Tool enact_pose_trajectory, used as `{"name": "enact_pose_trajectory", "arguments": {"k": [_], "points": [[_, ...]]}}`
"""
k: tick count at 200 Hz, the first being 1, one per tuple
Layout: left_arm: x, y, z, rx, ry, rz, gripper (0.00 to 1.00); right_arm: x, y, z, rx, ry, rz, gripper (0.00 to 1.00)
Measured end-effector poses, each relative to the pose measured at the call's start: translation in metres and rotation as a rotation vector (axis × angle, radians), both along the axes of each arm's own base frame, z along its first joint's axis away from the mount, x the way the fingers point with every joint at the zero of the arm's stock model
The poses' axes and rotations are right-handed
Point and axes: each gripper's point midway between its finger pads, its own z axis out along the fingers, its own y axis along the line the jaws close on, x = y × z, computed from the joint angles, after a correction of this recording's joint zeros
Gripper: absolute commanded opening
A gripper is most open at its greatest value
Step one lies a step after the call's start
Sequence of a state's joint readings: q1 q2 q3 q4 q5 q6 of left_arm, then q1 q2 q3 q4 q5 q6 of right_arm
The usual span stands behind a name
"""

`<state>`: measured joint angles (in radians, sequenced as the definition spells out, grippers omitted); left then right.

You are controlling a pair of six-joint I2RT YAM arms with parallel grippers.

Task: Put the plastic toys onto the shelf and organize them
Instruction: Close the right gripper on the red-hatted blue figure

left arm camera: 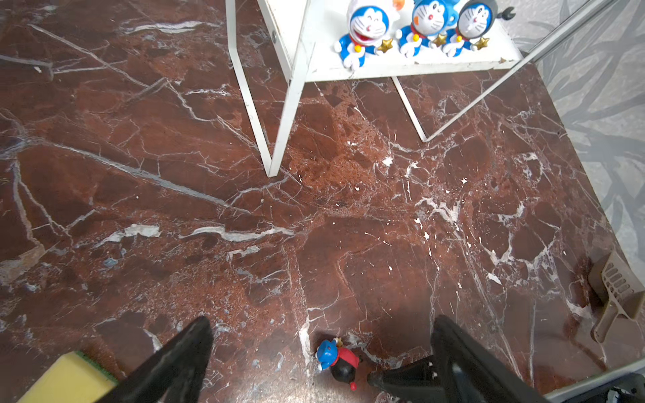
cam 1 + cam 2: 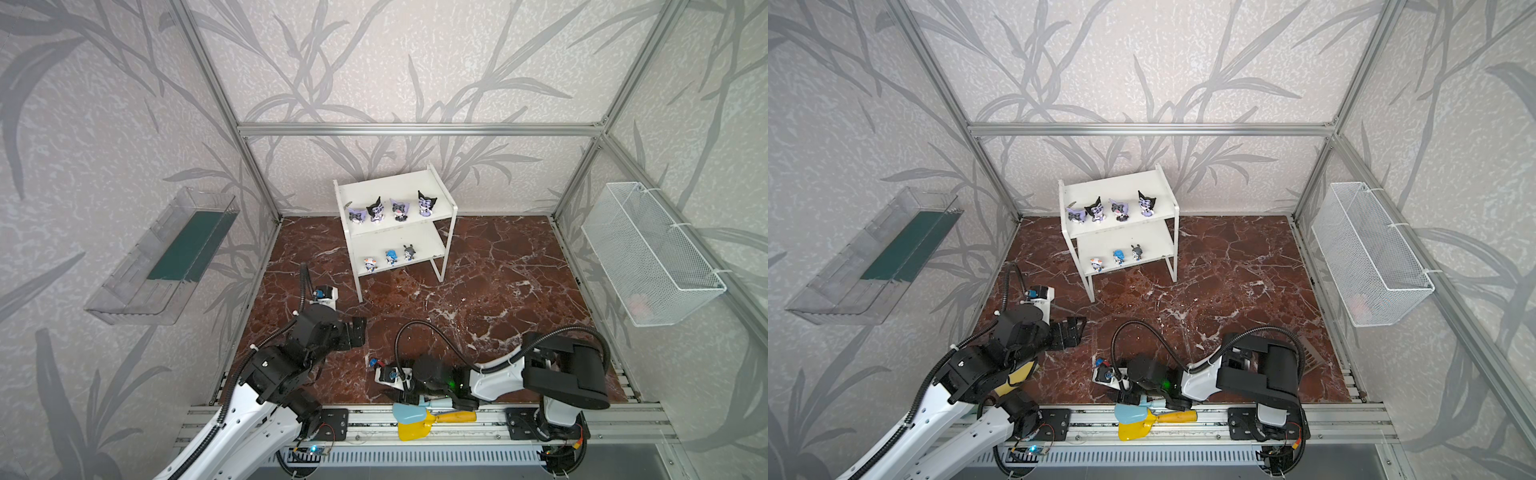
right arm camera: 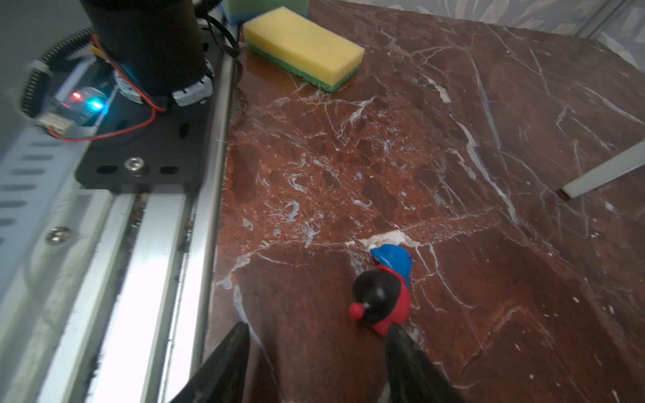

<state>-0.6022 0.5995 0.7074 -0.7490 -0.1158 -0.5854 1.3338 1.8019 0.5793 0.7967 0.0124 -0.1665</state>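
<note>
The white shelf (image 2: 395, 183) stands at the back of the marble floor in both top views. Several purple and black plastic toys (image 2: 399, 208) line its upper board, and three small blue ones (image 1: 420, 29) stand on the lower board. One blue, red and black toy (image 3: 384, 300) lies on its side on the floor near the front edge (image 2: 373, 362). My right gripper (image 3: 317, 328) is open and low over the floor, and one fingertip (image 3: 394, 335) is close to that toy. My left gripper (image 2: 360, 332) hangs wide open and empty, above and behind it.
A yellow and green sponge (image 3: 303, 45) lies by the left arm's base. Blue and yellow shovels (image 2: 415, 419) rest on the front rail. A beige scoop (image 1: 617, 289) lies at the right edge. A clear tray (image 2: 162, 257) and a wire basket (image 2: 652, 253) hang on the side walls.
</note>
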Motion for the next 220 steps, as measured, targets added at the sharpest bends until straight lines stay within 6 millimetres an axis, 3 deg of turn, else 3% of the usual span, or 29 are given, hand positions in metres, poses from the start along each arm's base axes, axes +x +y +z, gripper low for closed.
{"name": "enact_pose_trajectory", "arguments": {"k": [69,160,186,220], "points": [[0.0,0.003,-0.006,0.013,0.003,0.013,0.99,0.024,0.014,-0.005,0.018,-0.063,-0.112,0.55],[0.0,0.004,-0.004,0.011,-0.012,0.012,0.99,0.045,0.012,-0.012,0.007,-0.097,-0.213,0.28],[0.001,0.0,-0.005,0.001,-0.017,-0.006,0.99,0.054,0.0,-0.004,0.023,-0.067,-0.227,0.23],[0.004,-0.012,-0.012,-0.002,-0.001,-0.058,0.99,0.071,-0.014,0.023,0.062,-0.012,-0.234,0.22]]}}
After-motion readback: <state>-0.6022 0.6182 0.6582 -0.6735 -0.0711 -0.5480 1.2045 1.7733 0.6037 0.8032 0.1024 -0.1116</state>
